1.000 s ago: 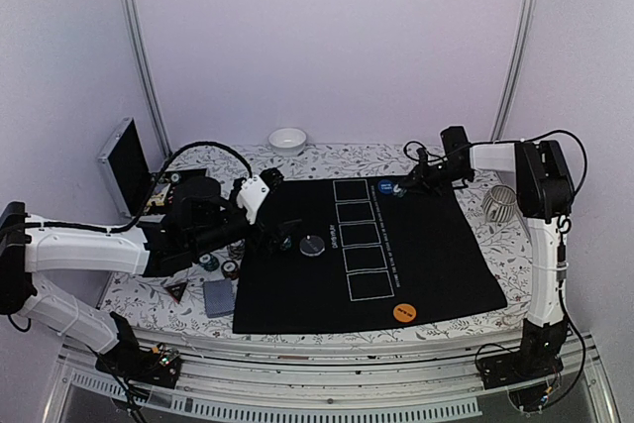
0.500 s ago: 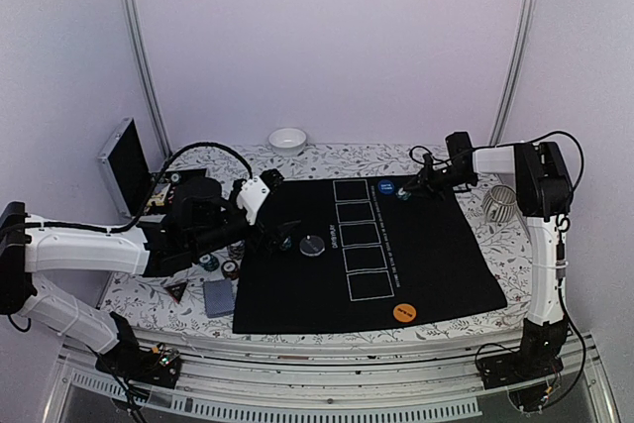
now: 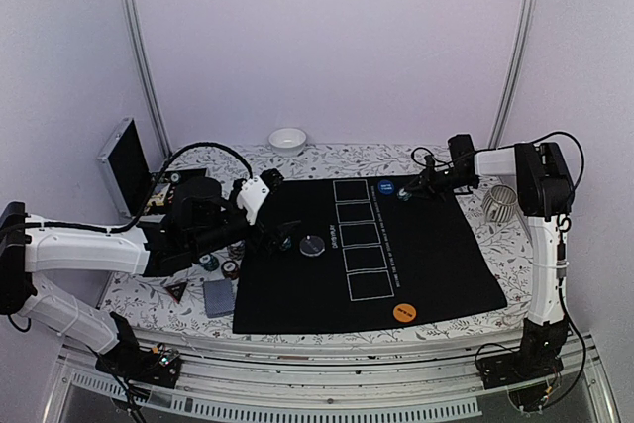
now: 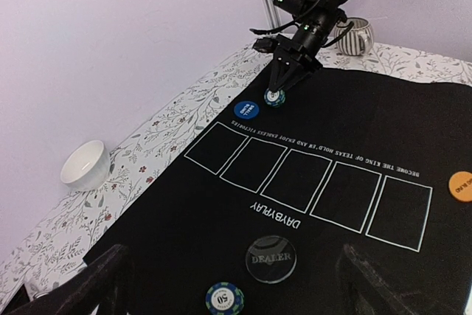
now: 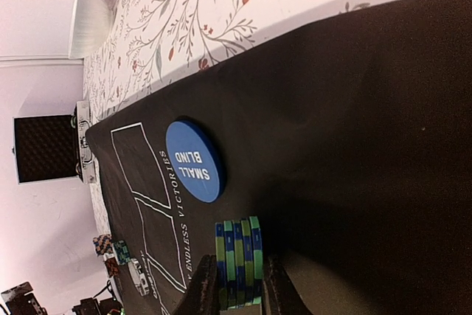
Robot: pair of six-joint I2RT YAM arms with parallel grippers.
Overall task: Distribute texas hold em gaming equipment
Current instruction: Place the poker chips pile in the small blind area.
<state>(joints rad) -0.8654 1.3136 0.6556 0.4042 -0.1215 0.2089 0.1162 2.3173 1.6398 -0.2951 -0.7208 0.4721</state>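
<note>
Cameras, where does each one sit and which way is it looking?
Top view: above and behind the arms, looking down on the black mat; both arms show.
Left wrist view: on the left arm, looking across the mat at the right gripper; its own open fingers frame the bottom.
Right wrist view: on the right arm, looking along its fingers, shut on a chip stack.
Shared: both wrist views show the blue disc and that stack.

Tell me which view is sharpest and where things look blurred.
Left wrist: sharpest, DEALER button and mat lettering readable, its own fingers blurred. Right wrist: SMALL BLIND button crisp, fingertips at the chip stack blurred. Top external: even light, lettering too small.
</note>
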